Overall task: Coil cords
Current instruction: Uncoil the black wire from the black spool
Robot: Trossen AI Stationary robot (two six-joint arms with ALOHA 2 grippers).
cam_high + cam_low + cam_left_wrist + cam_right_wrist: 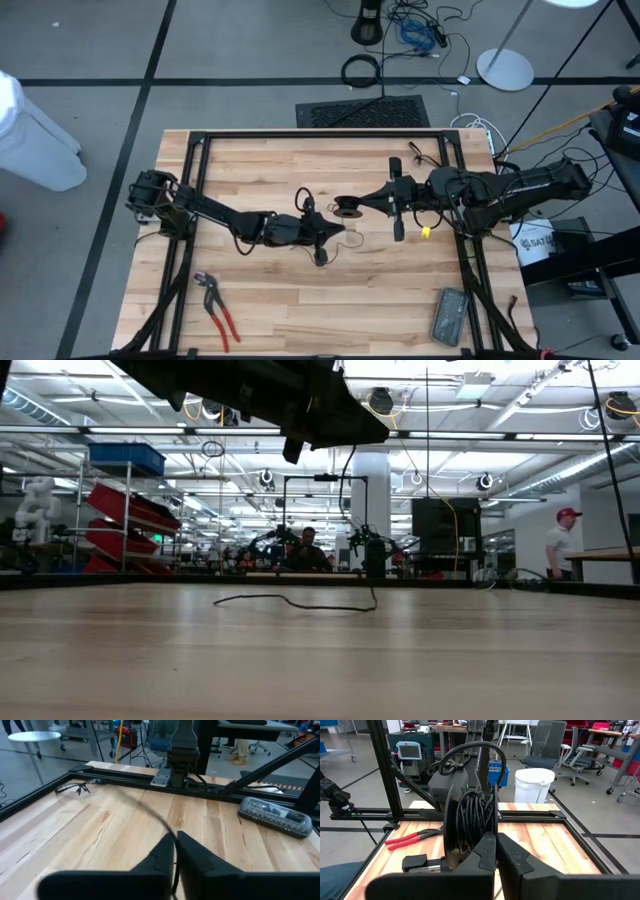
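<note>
Left gripper pinched tight on the thin black cord mid-table, right gripper clamped on the round spool of wound cord, over pale butcher-block planks, red-handled pliers and a grey lidded case nearer the front edge, no readable labels.

Both arms reach to mid-table, left gripper and right gripper jaws seemingly closed.
</note>
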